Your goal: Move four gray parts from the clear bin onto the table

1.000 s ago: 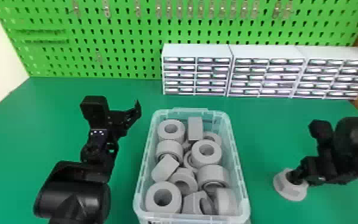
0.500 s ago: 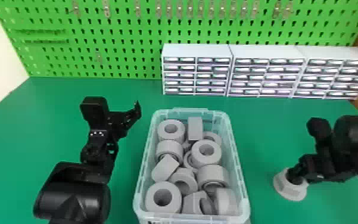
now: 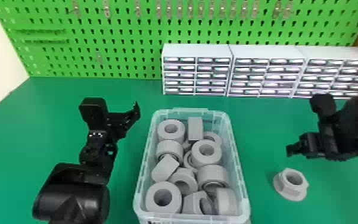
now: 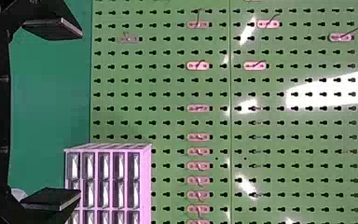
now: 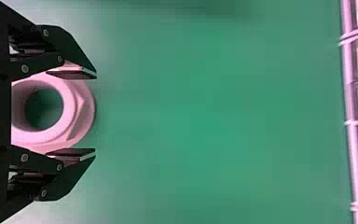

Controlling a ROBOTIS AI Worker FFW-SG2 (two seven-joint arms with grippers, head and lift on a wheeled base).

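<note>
Away from the flanged gray part (image 3: 290,184), right gripper (image 3: 292,149) has moved up since the earlier frame. Its fingers (image 5: 72,73) stand moderately apart and hold nothing; this part lies on the desk (image 3: 264,125), just below them. Left gripper (image 3: 115,105) is wide open and empty. Clear bin (image 3: 237,166) with more gray parts (image 3: 164,170) is between both grippers' fingers.

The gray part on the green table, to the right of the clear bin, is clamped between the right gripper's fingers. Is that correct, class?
"Clamped" is wrong: in the head view the gray part rests free on the green table, and the right gripper is open above it. It does lie to the right of the clear bin.
</note>
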